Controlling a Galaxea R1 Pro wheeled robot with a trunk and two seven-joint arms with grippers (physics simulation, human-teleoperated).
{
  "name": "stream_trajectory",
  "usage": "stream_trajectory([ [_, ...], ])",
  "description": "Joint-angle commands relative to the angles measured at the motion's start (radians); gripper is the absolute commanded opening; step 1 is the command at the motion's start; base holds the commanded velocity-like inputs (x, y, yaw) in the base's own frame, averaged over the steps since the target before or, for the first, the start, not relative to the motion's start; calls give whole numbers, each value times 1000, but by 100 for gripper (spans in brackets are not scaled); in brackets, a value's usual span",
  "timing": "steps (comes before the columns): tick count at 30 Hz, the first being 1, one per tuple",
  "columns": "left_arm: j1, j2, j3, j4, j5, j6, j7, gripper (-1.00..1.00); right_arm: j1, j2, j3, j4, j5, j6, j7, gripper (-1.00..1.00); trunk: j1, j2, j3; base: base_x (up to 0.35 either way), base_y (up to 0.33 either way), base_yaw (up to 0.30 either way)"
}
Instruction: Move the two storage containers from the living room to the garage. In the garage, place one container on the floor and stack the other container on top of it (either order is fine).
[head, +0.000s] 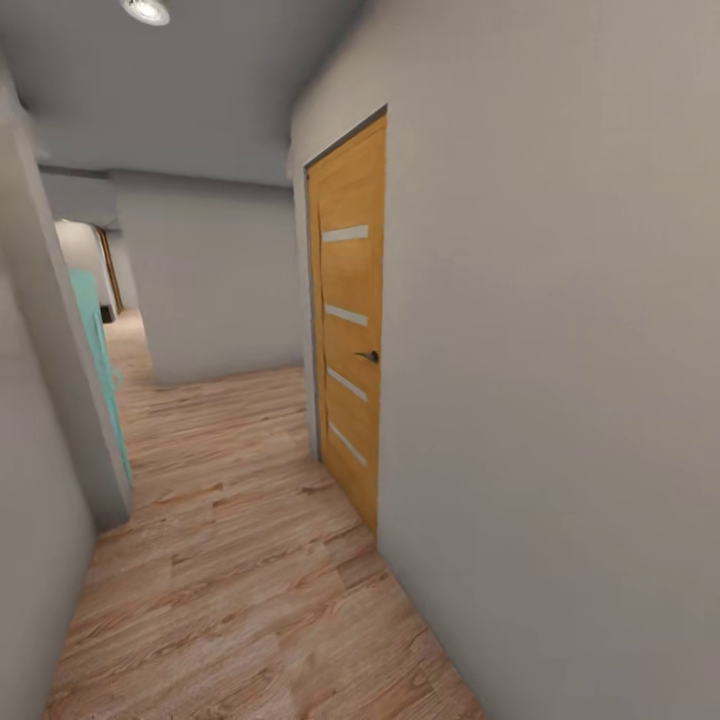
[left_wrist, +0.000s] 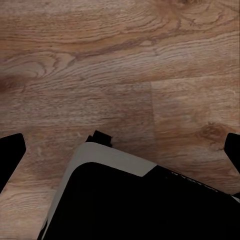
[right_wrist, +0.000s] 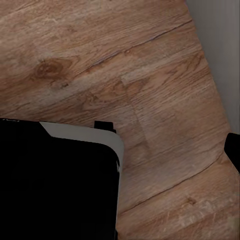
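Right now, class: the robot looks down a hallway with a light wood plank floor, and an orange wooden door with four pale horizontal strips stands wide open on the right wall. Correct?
Not quite. In the head view the orange wooden door with pale strips is shut, flush in its frame on the right wall. The light wood plank floor is as stated.

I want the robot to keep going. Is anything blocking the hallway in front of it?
Nothing visible blocks the wood floor ahead. A shut orange door sits in the right wall, and something teal stands by the left wall, off the path.
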Motion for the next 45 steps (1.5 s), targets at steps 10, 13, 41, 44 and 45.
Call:
stream_trajectory([
  [10,-1,1,5,1,-1,-3,1,100,-1,1,9,3,-7,-5,-2,100,0,-1,-2,164,0,282],
  [13,-1,0,5,1,-1,-3,1,100,-1,1,9,3,-7,-5,-3,100,0,-1,-2,314,0,282],
  [41,-1,0,6,1,-1,-3,1,100,-1,1,9,3,-7,-5,-3,100,0,-1,-2,257,0,282],
  [44,-1,0,5,1,-1,-3,1,100,-1,1,9,3,-7,-5,-2,100,0,-1,-2,245,0,282],
  [45,-1,0,6,1,-1,-3,1,100,-1,1,9,3,-7,-5,-2,100,0,-1,-2,245,0,282],
])
